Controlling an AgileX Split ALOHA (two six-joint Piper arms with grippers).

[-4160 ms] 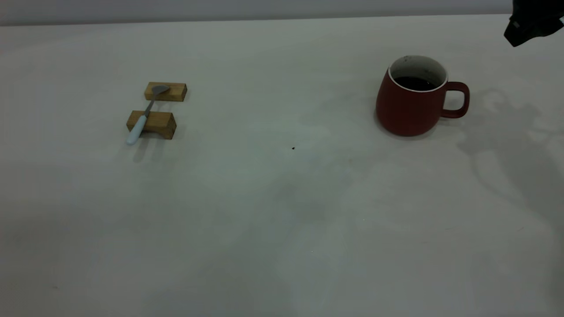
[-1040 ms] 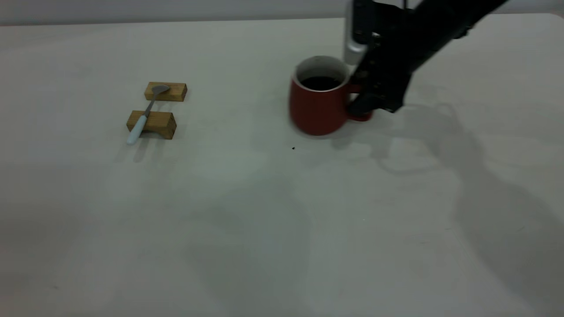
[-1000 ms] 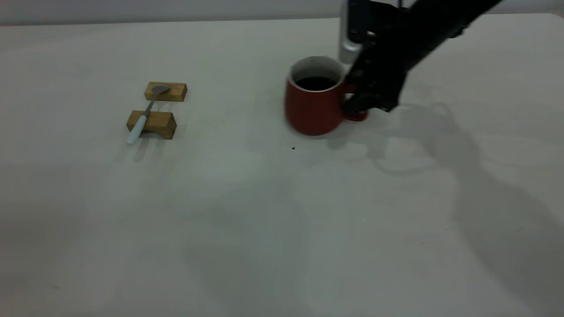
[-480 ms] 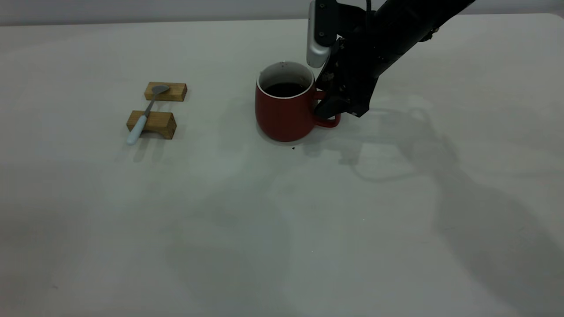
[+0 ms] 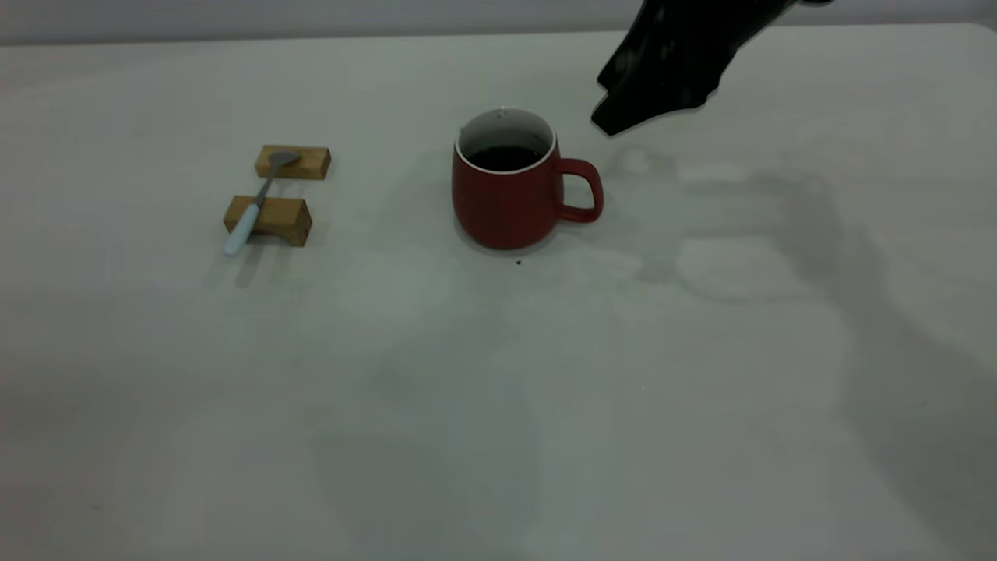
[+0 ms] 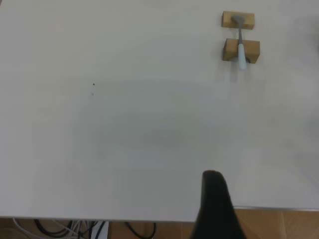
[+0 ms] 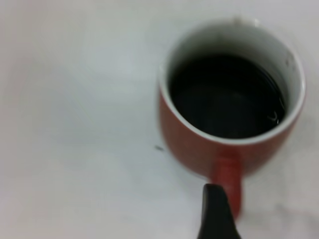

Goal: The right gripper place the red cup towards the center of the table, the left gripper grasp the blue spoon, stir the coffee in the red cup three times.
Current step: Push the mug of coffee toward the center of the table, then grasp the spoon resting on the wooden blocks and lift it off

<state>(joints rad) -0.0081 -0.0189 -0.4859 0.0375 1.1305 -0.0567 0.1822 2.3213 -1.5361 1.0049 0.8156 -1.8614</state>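
The right hand [image 5: 623, 117] hangs above the surface [image 5: 498, 389], apart from the red cup [image 5: 510, 199] and holding nothing; how far open it is I cannot tell. The cup stands upright near the middle, with coffee [image 5: 505, 158] inside. Well apart, the blue spoon [image 5: 253, 206] lies across two wooden blocks [image 5: 273, 218].

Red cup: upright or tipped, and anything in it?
Upright. The red cup stands flat on the table, rim level, with dark coffee well below the rim. Nothing is touching it.
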